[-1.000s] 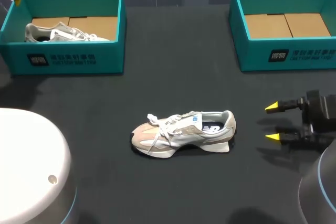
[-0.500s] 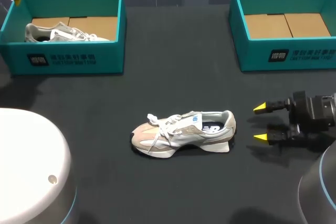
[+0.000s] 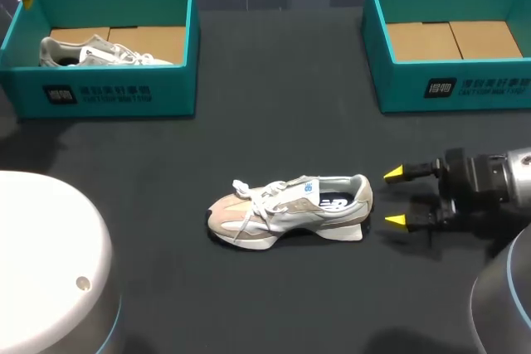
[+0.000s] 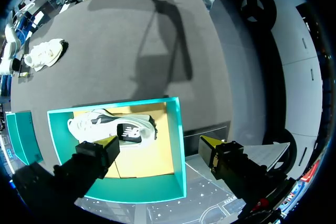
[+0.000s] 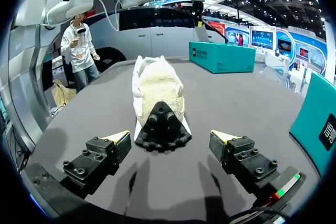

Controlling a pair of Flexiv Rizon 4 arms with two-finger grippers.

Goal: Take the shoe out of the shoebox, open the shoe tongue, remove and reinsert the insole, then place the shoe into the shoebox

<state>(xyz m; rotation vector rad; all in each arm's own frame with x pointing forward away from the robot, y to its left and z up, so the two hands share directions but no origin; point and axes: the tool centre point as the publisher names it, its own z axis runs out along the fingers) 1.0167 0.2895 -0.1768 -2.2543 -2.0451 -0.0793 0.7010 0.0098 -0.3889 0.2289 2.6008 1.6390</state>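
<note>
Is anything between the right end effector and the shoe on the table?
Nothing visible. Only bare table lies between the open right end effector and the heel of the shoe.

Dark table (image 3: 282, 105), shoe (image 3: 290, 209), left shoebox (image 3: 108, 93), right shoebox (image 3: 456, 89)

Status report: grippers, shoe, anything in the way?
Right gripper open, facing heel of shoe, not touching. Left gripper open above left shoebox. Nothing between; shoe upright on table.

right shoebox (image 3: 398, 93) cropped, boxed shoe (image 3: 91, 50) partly hidden
</note>
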